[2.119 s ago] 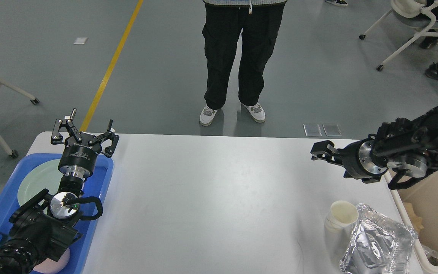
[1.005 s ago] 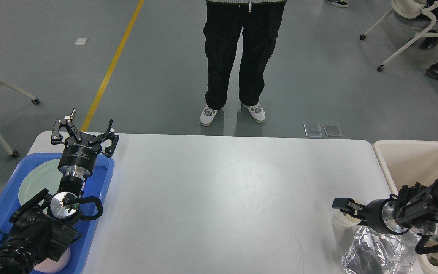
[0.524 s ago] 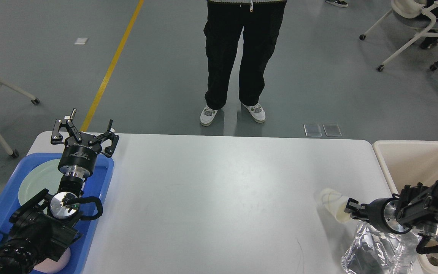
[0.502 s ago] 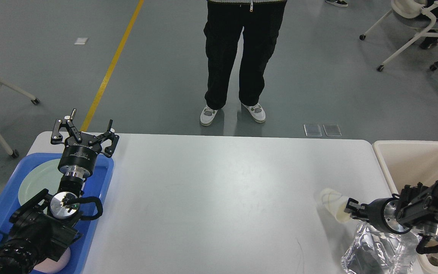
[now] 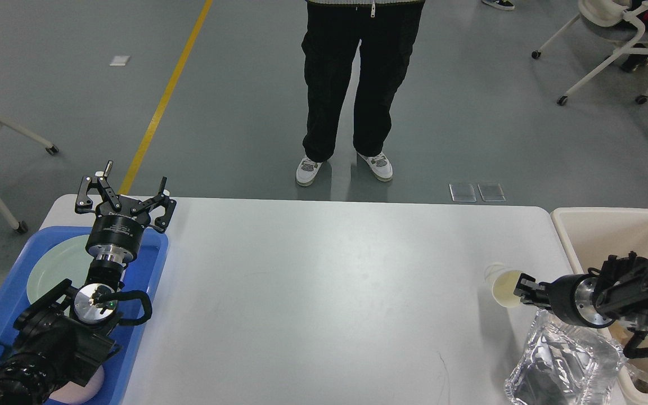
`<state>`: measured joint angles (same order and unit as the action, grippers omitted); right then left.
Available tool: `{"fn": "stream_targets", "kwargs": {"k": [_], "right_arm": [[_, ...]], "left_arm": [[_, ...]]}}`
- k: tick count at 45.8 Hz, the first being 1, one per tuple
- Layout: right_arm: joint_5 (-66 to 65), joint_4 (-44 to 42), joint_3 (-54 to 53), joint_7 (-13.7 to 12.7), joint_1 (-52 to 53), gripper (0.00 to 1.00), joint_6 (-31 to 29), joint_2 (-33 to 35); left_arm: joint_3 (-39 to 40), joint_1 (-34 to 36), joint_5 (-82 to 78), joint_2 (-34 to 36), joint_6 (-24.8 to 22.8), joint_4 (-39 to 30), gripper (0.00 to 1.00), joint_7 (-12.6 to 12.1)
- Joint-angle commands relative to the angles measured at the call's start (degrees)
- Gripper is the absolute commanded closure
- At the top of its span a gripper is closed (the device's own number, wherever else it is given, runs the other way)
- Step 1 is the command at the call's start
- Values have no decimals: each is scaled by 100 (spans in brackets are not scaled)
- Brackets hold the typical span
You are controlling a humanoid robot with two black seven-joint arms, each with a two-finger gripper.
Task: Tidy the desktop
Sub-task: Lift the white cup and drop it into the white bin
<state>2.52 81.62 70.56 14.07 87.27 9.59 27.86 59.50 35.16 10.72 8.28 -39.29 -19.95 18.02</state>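
Note:
The white desktop (image 5: 324,292) fills the middle of the view. My right gripper (image 5: 520,290) comes in from the right and is shut on the rim of a cream paper cup (image 5: 501,284). The cup is tipped on its side and held just above the desktop's right part. My left gripper (image 5: 124,198) is open and empty, held over the far end of a blue tray (image 5: 158,264) at the desktop's left edge.
A pale green plate (image 5: 48,270) and a pink dish (image 5: 88,388) lie in the tray. A crumpled foil container (image 5: 566,365) sits at the front right corner. A cream bin (image 5: 611,225) stands beside the right edge. A person (image 5: 352,84) stands behind the table.
My right gripper dropped from the far right edge to the cup, closed on it, tipped it over and raised it a little to the right. The left arm has not moved.

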Motion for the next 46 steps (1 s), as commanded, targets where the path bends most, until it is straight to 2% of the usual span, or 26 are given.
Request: {"fn": "stream_targets", "kwargs": {"k": [1,4,8,11,14,19,24,28,34,35,36,41,46], "right_arm": [[-14,932,63,0,1131,100,-203,273],[-6,1425,116,0,2010,100,-554,282],[-6,1821,90,0,3267,100,-1344,212],[12,1838,28,0,4014,100,-2047,45],[12,1838,-68,0,4499,100,-2496,-227],[12,1838,-174,0,4729,100,-2577,-570],[12,1743,-139,-18,4685,100,-2401,-711],[3,1393,54,-35,4291,100,-2269,-668],[-23,163,695,-35,3184,100,-2225,-369],[-32,-74,766,-35,2929,100,-2216,-308],[-67,-685,871,-35,2309,100,-2173,-150],[-67,-2025,881,-79,1048,100,-1909,167],[38,-3308,890,-106,-208,100,-1663,203]], "left_arm": [[0,0,0,-2,0,0,3,0],[0,0,0,7,0,0,3,0],[0,0,0,7,0,0,3,0],[0,0,0,7,0,0,3,0],[0,0,0,7,0,0,3,0],[0,0,0,-1,0,0,3,0],[0,0,0,-2,-8,0,3,0],[0,0,0,-2,0,0,3,0],[0,0,0,-2,0,0,3,0],[0,0,0,-2,0,0,3,0],[0,0,0,-2,0,0,3,0],[0,0,0,-2,0,0,3,0],[0,0,0,-2,0,0,3,0]]}}
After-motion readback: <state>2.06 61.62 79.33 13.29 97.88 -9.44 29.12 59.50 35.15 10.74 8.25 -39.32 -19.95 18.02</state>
